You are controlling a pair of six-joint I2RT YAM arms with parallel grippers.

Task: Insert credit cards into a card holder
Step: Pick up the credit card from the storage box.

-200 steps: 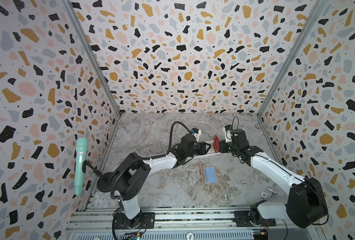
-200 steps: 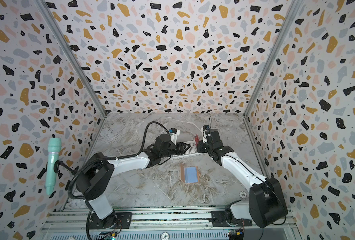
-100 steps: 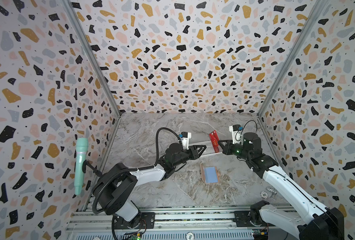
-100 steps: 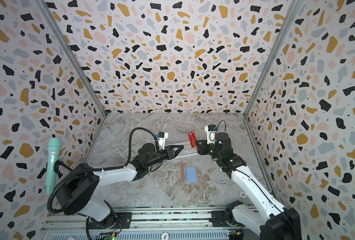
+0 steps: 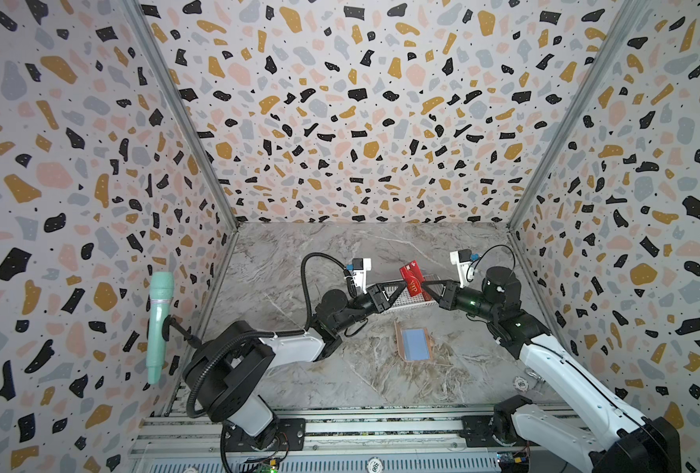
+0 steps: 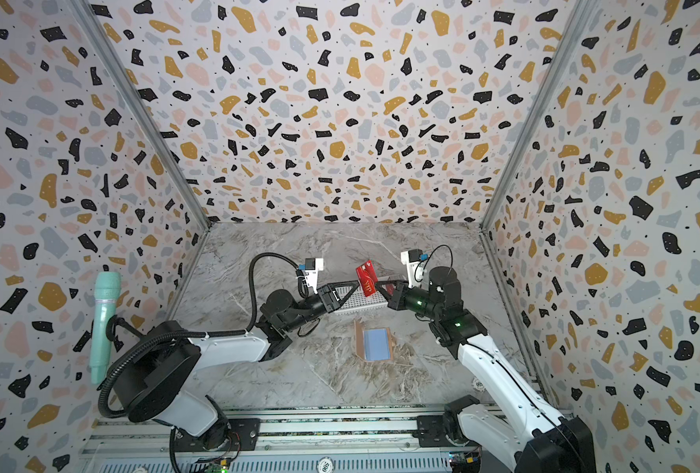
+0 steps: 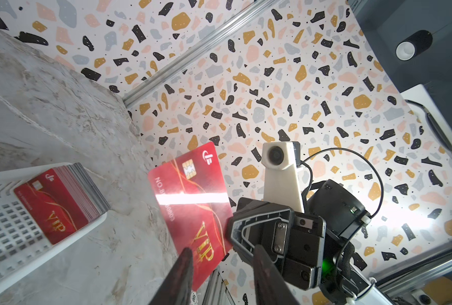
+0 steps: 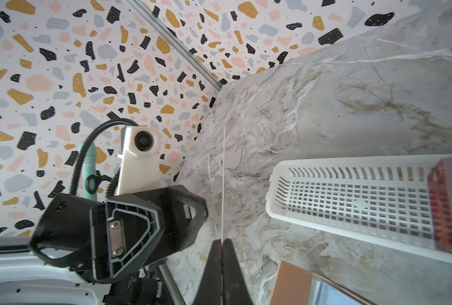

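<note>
Aloft, credit card (image 5: 413, 282) pinched by right gripper (image 5: 424, 284)

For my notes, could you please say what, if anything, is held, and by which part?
Right gripper pinches a thin red plastic VIP card by its long edge.

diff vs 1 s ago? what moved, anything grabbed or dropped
Right claw, shut on one credit card throughout, lifted it above the white basket and turned it from edge-on to VIP face showing. Left arm and right arm re-posed, elbows lower; left claw, open, now points at the card without touching. Nothing grabbed or released. Unchanged: card holder lying open, card stack in the basket.
</note>
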